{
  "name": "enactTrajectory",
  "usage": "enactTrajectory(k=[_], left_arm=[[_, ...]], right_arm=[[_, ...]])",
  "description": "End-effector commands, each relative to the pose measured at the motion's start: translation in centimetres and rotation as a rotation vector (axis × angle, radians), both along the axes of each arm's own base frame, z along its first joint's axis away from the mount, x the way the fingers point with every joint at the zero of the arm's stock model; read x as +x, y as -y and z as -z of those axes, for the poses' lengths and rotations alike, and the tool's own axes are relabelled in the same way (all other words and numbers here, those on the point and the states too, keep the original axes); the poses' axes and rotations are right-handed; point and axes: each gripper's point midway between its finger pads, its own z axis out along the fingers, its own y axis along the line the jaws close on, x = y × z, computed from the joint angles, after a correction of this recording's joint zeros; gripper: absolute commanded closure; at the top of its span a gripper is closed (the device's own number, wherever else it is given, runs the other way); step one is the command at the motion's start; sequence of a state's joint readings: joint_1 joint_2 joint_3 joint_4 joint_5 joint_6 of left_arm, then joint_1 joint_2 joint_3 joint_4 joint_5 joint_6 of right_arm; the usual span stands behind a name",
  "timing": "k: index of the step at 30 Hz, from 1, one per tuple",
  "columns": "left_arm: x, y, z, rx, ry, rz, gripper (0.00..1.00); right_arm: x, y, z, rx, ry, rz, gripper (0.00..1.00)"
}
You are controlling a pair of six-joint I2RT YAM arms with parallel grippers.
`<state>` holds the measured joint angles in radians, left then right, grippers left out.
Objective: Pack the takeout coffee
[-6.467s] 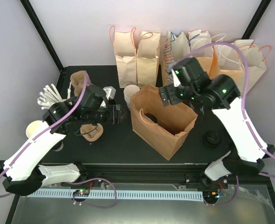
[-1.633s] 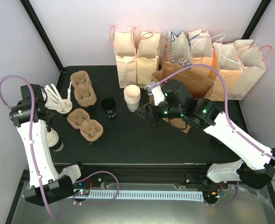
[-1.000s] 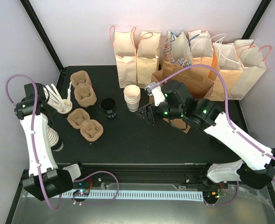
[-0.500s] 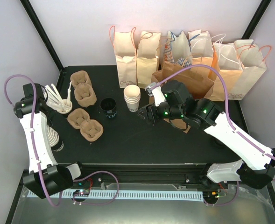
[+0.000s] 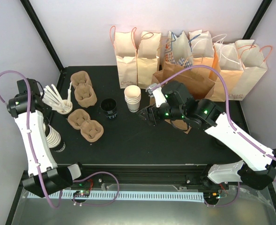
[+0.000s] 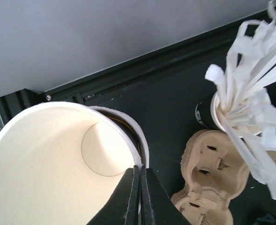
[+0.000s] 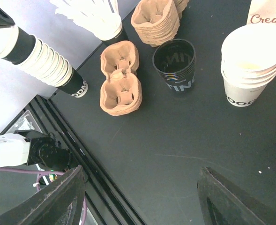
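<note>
Top view: your right claw (image 5: 147, 115) hangs apart at mid-frame over the desk (image 5: 128, 145); no lidded coffee shows.

Left wrist view: at bottom centre, your left claw (image 6: 138, 197) has just pinched shut on the paper cup (image 6: 58, 159) by its rim. That looks like starting a fresh cup, not packing.

Right wrist view: no lidded coffee either.

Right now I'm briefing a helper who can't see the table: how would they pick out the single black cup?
Start at the paper bags along the far edge of the table. Before the leftmost ones stands a short stack of white cups; just left of it, apart, is the black cup. It stands singly, open-topped, with white lettering, unlike the brown cup carriers further left.
</note>
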<state>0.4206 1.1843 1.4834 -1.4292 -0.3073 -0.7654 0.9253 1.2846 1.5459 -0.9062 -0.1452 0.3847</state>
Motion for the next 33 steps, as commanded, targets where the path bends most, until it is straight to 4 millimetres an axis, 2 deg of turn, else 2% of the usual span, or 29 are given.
enactTrajectory(k=[1, 5, 7, 13, 17, 22, 25, 27, 30, 33], left_arm=[[-1.2, 0.0, -2.4, 0.016, 0.020, -0.043, 0.98], [-1.2, 0.4, -3.6, 0.004, 0.037, -0.030, 0.98], [-1.1, 0.9, -4.8, 0.000, 0.096, -0.014, 0.98], [-2.2, 1.8, -12.3, 0.086, 0.356, -0.005, 0.98], [-3.3, 3.3, -17.3, 0.150, 0.584, 0.046, 0.99], [-5.0, 5.8, -20.9, 0.172, 0.830, 0.104, 0.98], [-3.8, 8.6, -20.8, 0.088, 0.949, 0.247, 0.98], [-2.1, 11.1, -20.0, -0.016, 1.019, 0.382, 0.98], [-0.5, 14.7, -17.1, -0.204, 1.017, 0.565, 0.98], [-1.0, 16.0, -14.6, -0.228, 0.966, 0.648, 0.98]], right_arm=[[-0.2, 0.4, -0.6, 0.000, 0.036, -0.005, 0.32], [-0.2, 0.4, -0.6, 0.000, 0.039, -0.009, 0.32], [-0.2, 0.4, -0.6, 0.000, 0.042, -0.009, 0.32], [-0.2, 0.4, -0.4, -0.002, 0.041, -0.013, 0.32], [-0.4, 0.5, -0.2, -0.008, 0.037, -0.016, 0.32], [0.1, 1.2, -0.1, -0.038, 0.066, 0.011, 0.32], [0.9, 2.0, -0.4, -0.066, 0.098, 0.056, 0.32], [1.5, 2.7, -0.4, -0.092, 0.120, 0.098, 0.31], [1.6, 3.3, -0.5, -0.099, 0.142, 0.118, 0.30], [1.4, 3.7, -0.5, -0.076, 0.147, 0.125, 0.29]])
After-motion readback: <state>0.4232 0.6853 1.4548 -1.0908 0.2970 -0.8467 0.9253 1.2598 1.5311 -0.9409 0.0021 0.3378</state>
